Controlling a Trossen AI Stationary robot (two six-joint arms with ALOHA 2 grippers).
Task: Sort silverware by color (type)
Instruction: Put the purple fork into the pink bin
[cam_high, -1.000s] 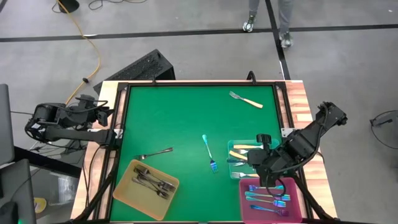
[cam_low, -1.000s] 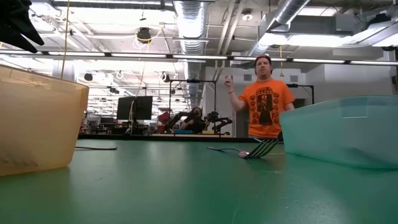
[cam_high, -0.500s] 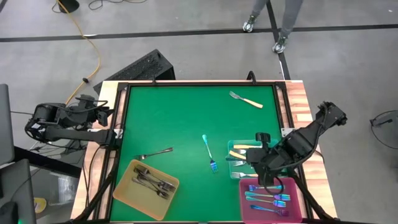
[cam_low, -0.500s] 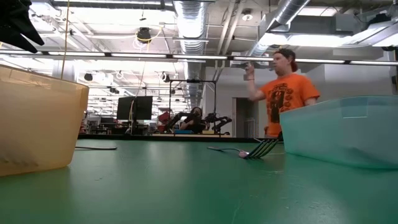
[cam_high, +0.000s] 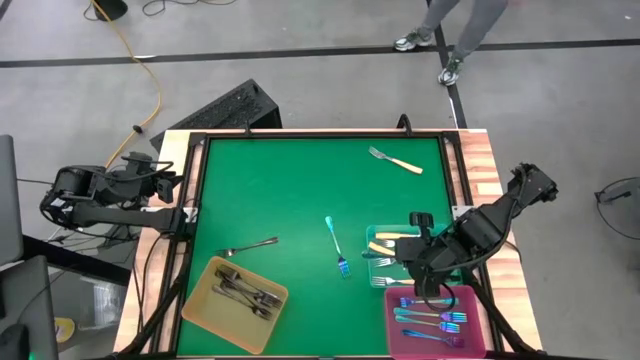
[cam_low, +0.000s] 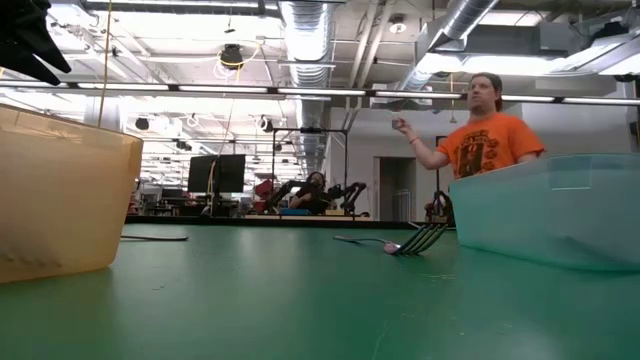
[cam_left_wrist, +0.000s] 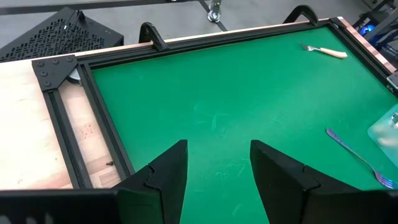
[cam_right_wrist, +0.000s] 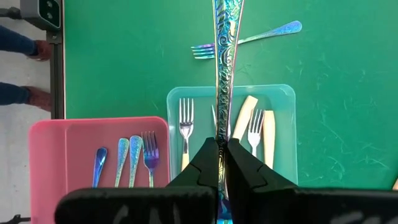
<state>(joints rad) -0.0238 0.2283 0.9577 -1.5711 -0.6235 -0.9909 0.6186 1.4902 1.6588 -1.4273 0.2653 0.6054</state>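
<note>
The right gripper (cam_right_wrist: 219, 163) pinches a shiny iridescent blue-purple fork (cam_right_wrist: 225, 56) by its embossed, scroll-patterned handle, jaws pressed tight on the thin metal; it hangs over the middle of the translucent teal square plastic tray (cam_high: 372, 234), which sits beside the pink square plastic tray (cam_high: 392, 330).

The teal tray holds silver forks with smooth cream handles (cam_right_wrist: 263, 134). In the pink tray beside it lie more iridescent forks (cam_high: 432, 320), glossy and rainbow-tinted. Another iridescent fork (cam_high: 336, 246) lies loose on the green felt-like table mat (cam_high: 290, 190), just beside the teal tray toward the table's middle. A cream-handled fork (cam_high: 396, 160) rests well apart from the teal tray, near the table's far edge.

Well away from the teal tray, at the left near corner, the amber-yellow square plastic tray (cam_high: 200, 305) holds dull dark-grey metal forks (cam_high: 246, 292); one more grey fork (cam_high: 250, 245) lies on the mat just beyond it.

The left gripper (cam_left_wrist: 217, 165) waits at the table's left edge, its flat dark fingers spread and holding nothing.
</note>
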